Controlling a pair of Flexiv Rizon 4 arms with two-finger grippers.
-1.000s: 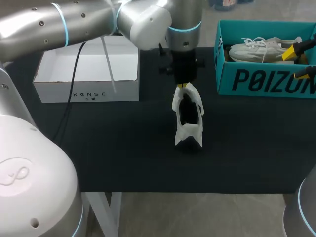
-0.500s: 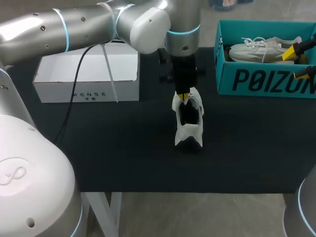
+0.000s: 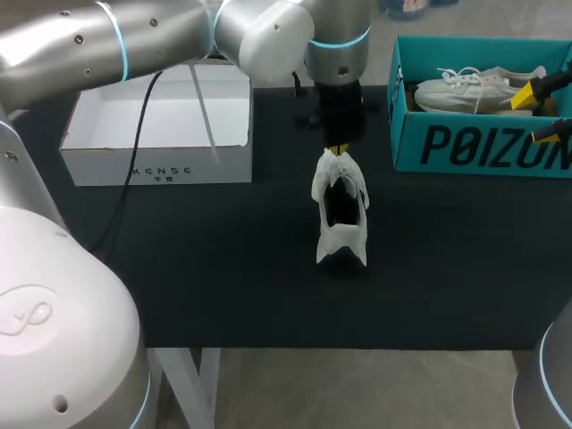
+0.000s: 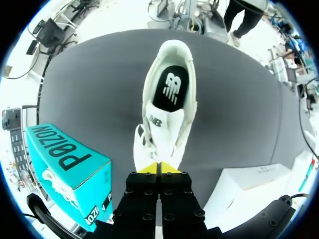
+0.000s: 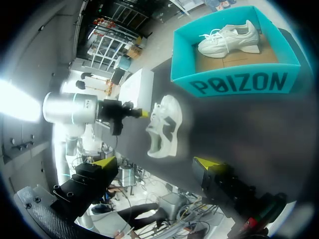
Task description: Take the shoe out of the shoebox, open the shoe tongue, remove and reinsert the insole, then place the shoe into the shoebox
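My left gripper [image 4: 159,167] had its yellow tips pressed together, at, as I judged it, the lace end of the white mesh sneaker [image 3: 340,214]. The sneaker sat on the black table [image 3: 223,259] near the teal cardboard shoebox [image 3: 483,147]. Opening and reaching toward the heel to grasp the tongue (sole kept planted) seemed best. My own fingers held no tongue yet. My right gripper [image 5: 154,167] hung wide apart, empty.

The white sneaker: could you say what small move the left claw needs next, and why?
Probably open and reach ahead to the tongue: the left claw sits shut at the white fabric sneaker's lace end, and the tongue lies flat over the black insole.
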